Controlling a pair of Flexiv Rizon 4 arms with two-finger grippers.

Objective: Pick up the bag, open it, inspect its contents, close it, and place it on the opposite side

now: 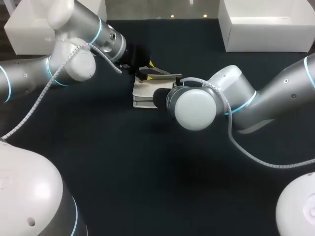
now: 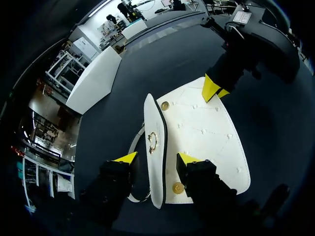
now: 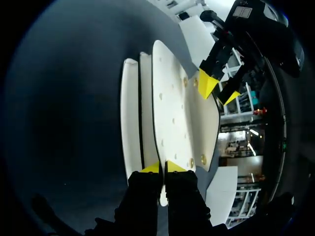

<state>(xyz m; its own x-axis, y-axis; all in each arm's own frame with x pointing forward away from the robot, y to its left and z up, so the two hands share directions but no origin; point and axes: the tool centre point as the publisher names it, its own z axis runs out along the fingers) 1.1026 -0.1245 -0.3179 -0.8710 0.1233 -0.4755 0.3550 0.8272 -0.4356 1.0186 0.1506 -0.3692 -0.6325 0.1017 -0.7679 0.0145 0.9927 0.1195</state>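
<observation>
The white quilted bag [image 1: 143, 94] with gold studs lies on the dark table near the middle. Its flap [image 2: 206, 132] is lifted away from the body. My left gripper [image 2: 157, 158] is open and straddles the bag's upper edge by the gold clasp ring [image 2: 152, 141], with a gap on each side. My right gripper [image 3: 162, 167] is shut on the body's side edge at the opposite end, and its yellow tips show in the left wrist view as the right gripper [image 2: 213, 89]. In the head view the left gripper [image 1: 147, 73] sits behind the bag, while the right gripper [image 1: 161, 96] is mostly hidden by its wrist.
A white box [image 1: 29, 29] stands at the back left and another white box [image 1: 266, 27] at the back right. The bag's thin strap [image 2: 135, 142] lies beside its body. Dark tabletop [image 1: 147, 172] stretches toward the front.
</observation>
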